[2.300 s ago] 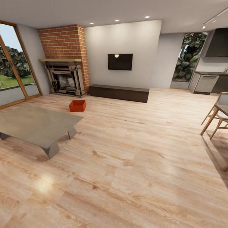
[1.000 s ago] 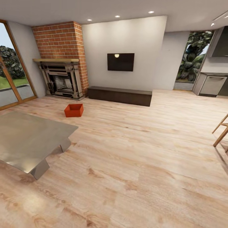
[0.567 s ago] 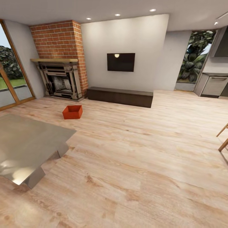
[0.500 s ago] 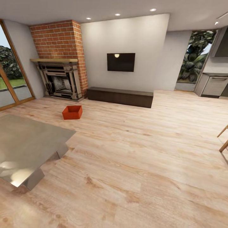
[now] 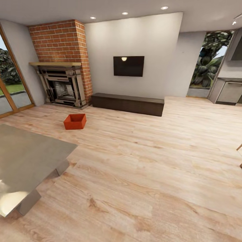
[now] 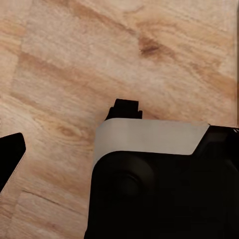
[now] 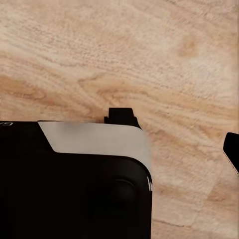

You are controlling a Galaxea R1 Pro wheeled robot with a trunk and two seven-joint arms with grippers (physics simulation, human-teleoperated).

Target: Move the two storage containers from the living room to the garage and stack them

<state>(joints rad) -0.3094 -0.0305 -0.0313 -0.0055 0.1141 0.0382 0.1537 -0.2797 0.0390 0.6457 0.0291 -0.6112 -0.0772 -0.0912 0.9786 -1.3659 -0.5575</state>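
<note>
One orange-red storage container [image 5: 75, 121] sits open-topped on the light wood-plank floor [image 5: 144, 161] of the living room, in front of the brick fireplace [image 5: 62, 84]. The second container is out of view. In the left wrist view a dark finger [image 6: 10, 154] of my left gripper stands at the picture's edge over the planks, with nothing beside it. In the right wrist view a dark finger [image 7: 231, 149] of my right gripper stands likewise at the edge. Both grippers hang far from the container, spread wide and empty.
A low grey table [image 5: 27, 164] fills the near left. The long dark-wood bench [image 5: 127, 103] runs along the white wall under a black screen [image 5: 128, 66]. A black-and-white part of my own body [image 6: 154, 174] lies below both wrist cameras. Glass doors stand far left.
The whole head view has shifted as the camera advanced: the container, bench and fireplace sit nearer and larger, the table has slid toward the lower left, and the chair at right has nearly left the picture.
</note>
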